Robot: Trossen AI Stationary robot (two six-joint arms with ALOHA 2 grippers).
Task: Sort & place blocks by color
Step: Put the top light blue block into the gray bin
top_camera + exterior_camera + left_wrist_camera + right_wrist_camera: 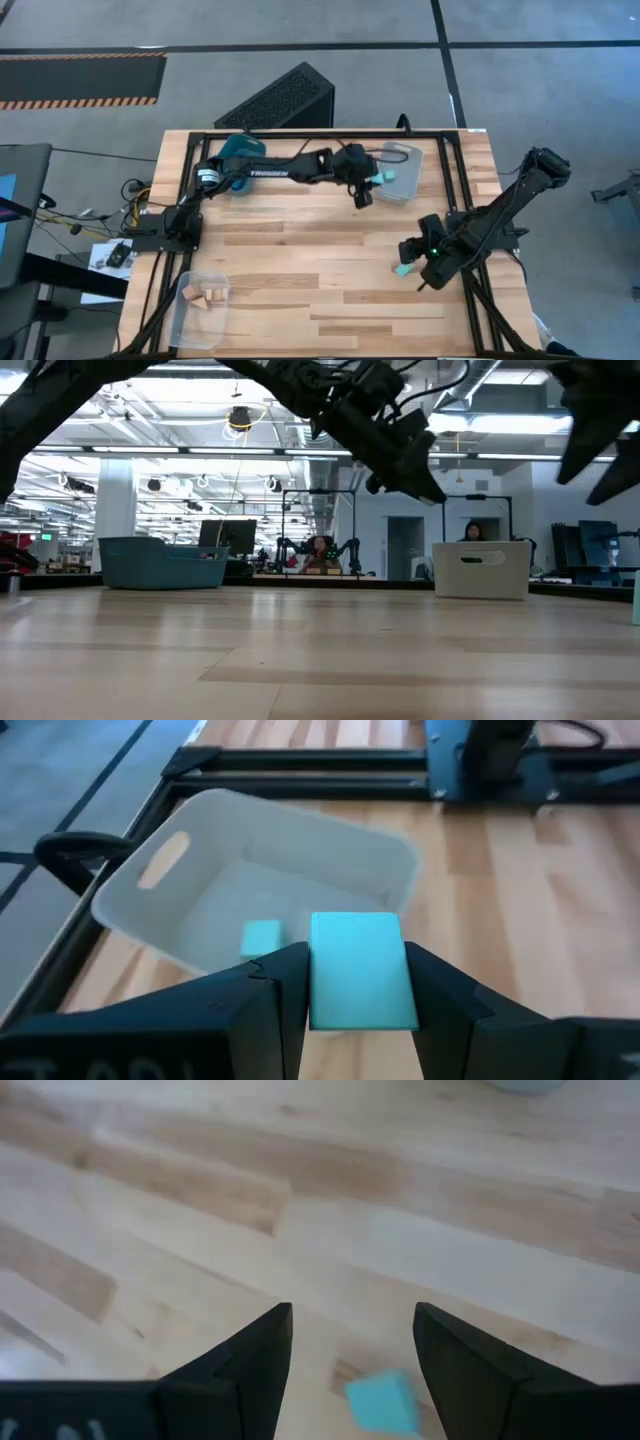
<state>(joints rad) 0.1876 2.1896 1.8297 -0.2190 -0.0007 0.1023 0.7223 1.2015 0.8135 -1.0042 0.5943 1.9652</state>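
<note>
My left gripper [372,183] is shut on a light cyan block [360,970] just beside the clear bin [400,172] at the table's far right. A second cyan block [261,937] lies on that bin's floor. My right gripper [408,262] is open above the table's right side, its fingers on either side of another cyan block [382,1402] that lies flat on the wood; I see no touch. Tan wooden blocks [203,295] lie in a clear bin [200,310] at the near left. A teal bin [240,160] stands at the far left. My left gripper pinches the cyan block's two long sides [318,982] between its two fingers, the fingers lying along the block. The block is lifted clear of the table, in front of the clear bin's near wall.
A black metal frame [300,133] runs along the table's edges. A dark slatted box [280,100] lies on the floor beyond the far edge. Bare wood lies across the table's middle [300,250].
</note>
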